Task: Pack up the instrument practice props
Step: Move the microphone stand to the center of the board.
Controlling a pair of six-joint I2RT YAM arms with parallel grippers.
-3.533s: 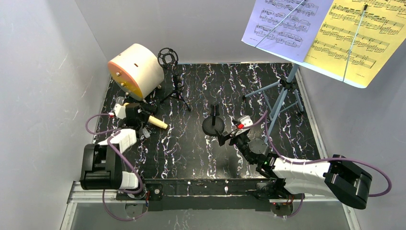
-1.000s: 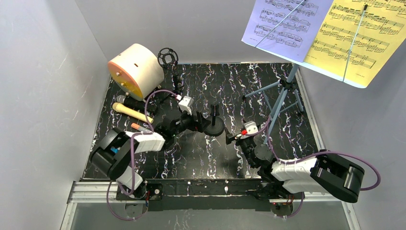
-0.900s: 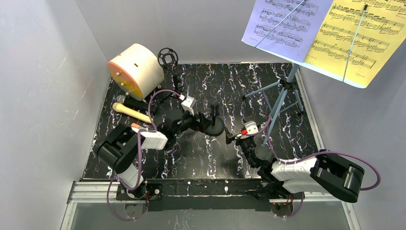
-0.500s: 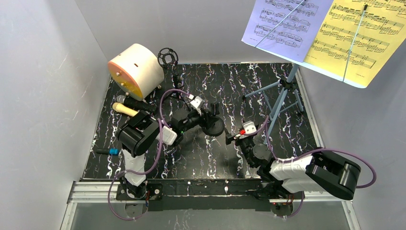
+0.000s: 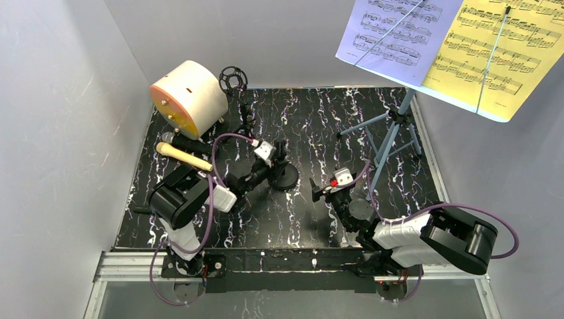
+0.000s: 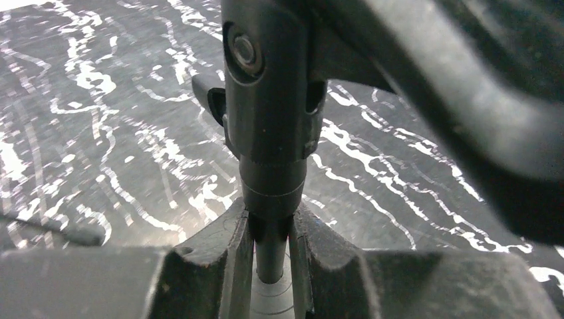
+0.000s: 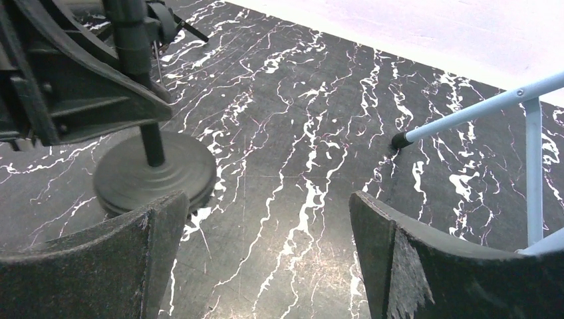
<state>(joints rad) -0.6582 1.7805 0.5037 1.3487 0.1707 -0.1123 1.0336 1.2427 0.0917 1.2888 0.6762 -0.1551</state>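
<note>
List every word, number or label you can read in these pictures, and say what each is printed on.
Lavender score sheet: music notation only; any words are too small to read.
Yellow score sheet: music notation only; any words are too small to read.
Cream cylinder and round-base mic pole: no text visible.

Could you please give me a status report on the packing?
Left gripper shut on the round-base mic pole. Right gripper open, empty. Blue music rack stands apart, not in the way.

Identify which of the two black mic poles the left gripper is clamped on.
The round-base mic pole: left gripper pinches its stem. The tripod pole stands free, farther back.
</note>
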